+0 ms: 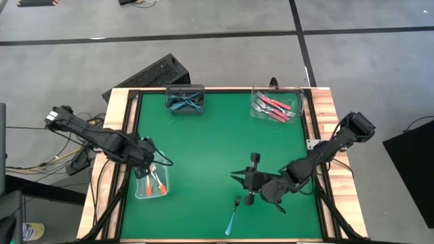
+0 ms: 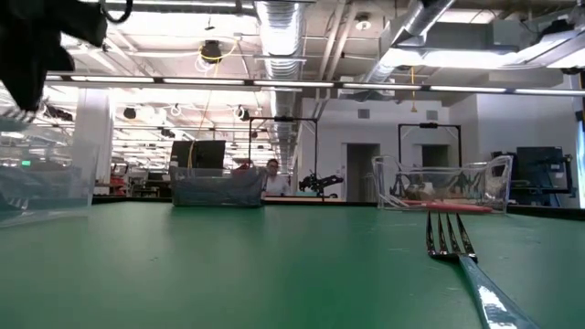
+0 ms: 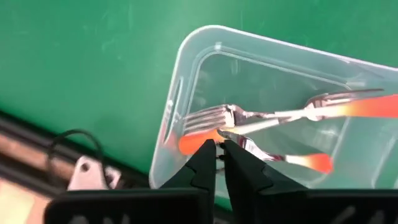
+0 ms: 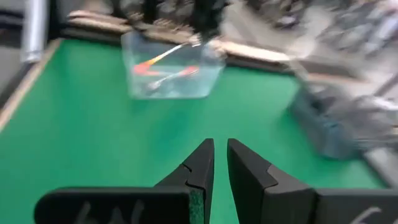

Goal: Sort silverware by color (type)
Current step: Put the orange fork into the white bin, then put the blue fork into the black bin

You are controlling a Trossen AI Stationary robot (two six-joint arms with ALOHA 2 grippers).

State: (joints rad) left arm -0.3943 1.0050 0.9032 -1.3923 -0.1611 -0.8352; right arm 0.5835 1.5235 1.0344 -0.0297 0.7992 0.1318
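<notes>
Silverware fork with blue handle (image 1: 232,216) lies near my table's front edge, tines pointing away toward the far containers, open green mat (image 1: 203,149) around it. My right gripper (image 1: 251,177) hovers just beyond it, fingers nearly together and empty; my left gripper (image 3: 219,149), fingers nearly together, hangs over the bin of orange forks (image 1: 157,181). No readable writing.

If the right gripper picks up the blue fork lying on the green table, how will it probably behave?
The blue fork looks thin and stiff, so probably light. It lies flat on the table, likely hard to pinch. Its smooth metal tines may slip from the right gripper.
</notes>
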